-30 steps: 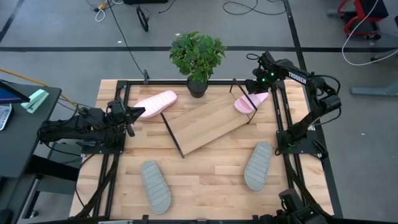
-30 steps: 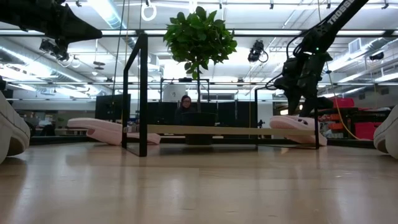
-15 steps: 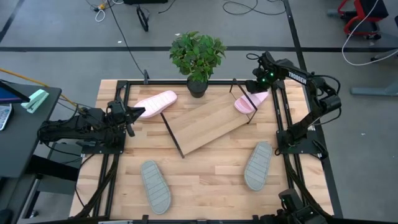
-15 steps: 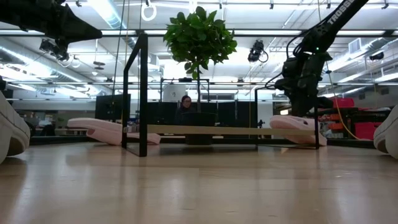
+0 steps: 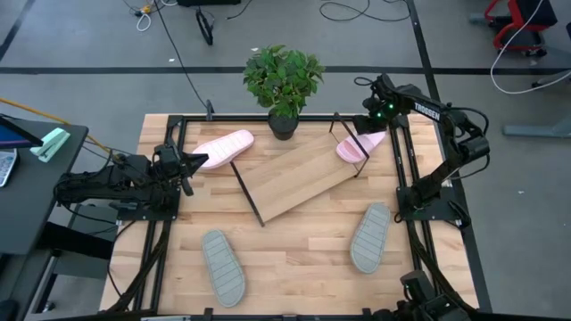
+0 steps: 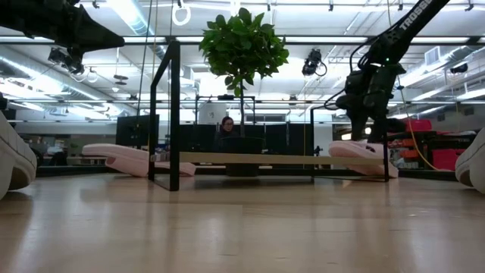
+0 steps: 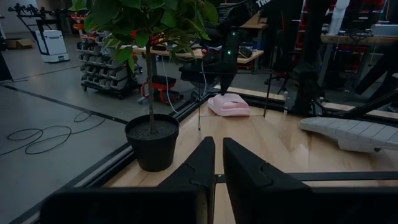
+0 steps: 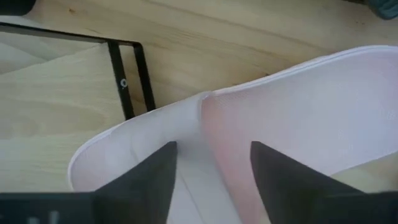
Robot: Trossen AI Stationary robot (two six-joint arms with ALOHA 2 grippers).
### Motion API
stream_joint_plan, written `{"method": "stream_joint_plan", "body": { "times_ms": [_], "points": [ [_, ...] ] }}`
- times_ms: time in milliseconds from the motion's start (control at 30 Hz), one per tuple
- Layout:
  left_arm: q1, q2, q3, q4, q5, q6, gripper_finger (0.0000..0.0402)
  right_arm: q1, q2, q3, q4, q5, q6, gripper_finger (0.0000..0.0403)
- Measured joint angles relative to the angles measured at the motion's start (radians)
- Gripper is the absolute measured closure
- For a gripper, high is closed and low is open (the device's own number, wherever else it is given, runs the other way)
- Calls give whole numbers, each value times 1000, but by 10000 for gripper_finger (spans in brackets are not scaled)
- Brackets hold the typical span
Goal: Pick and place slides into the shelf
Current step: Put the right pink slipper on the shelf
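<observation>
Hovering open-fingered over a pale pink slide (image 5: pixel 359 147) beside the slanted shelf's (image 5: pixel 294 178) far right corner — right gripper (image 5: pixel 373 120); waiting at the table's left edge with fingers nearly together, near the other pink slide (image 5: pixel 221 146) — left gripper (image 5: pixel 194 161).

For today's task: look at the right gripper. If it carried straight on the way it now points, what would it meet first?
Most likely the pink slide right below it. The right gripper points down with its fingers open, spread over the slide's strap beside the shelf frame. How much gap remains is hard to judge.
</observation>
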Motion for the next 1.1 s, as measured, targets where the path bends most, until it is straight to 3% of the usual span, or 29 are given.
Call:
{"method": "stream_joint_plan", "body": {
  "times_ms": [233,667,800,1000,1100],
  "points": [
    [0,0,0,0,0,0,362,-5,0,-1,-6,-89,-25,151],
    [0,0,0,0,0,0,358,-18,-15,-108,77,-115,-75,159],
    [0,0,0,0,0,0,363,-18,-11,-110,94,-115,-79,208],
    [0,0,0,0,0,0,369,-19,-12,-110,100,-83,-101,365],
    [0,0,0,0,0,0,365,-17,-12,-109,102,-25,-99,386]
  ]
}}
